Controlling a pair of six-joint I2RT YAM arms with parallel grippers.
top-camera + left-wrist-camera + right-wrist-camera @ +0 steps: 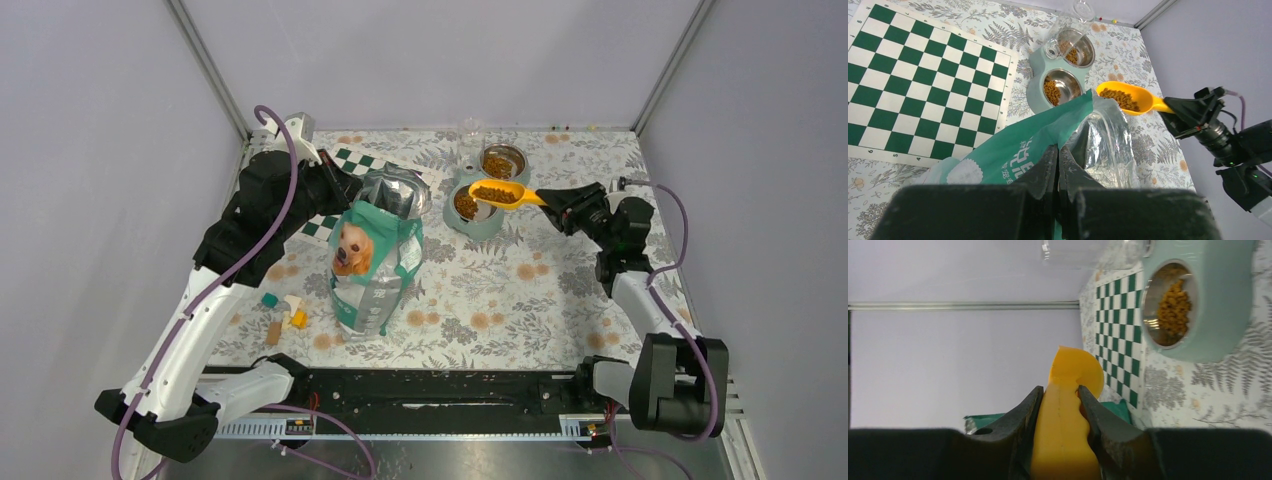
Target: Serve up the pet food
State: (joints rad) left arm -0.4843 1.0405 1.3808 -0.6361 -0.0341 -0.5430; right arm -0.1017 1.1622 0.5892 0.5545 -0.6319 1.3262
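Both pinching, left tool (1058, 156) bag (1013, 146), right tool (1058, 396) scoop (1074, 367), scooped pet food (495, 194) visible overhead

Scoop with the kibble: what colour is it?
The scoop is orange-yellow, seen best in the left wrist view.

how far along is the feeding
Done: the near bowl and far bowl already hold some pet food. In hand: the right gripper holds the scoop, loaded, up by the near bowl; the left gripper pinches the bag top. Left: tipping this scoop out.
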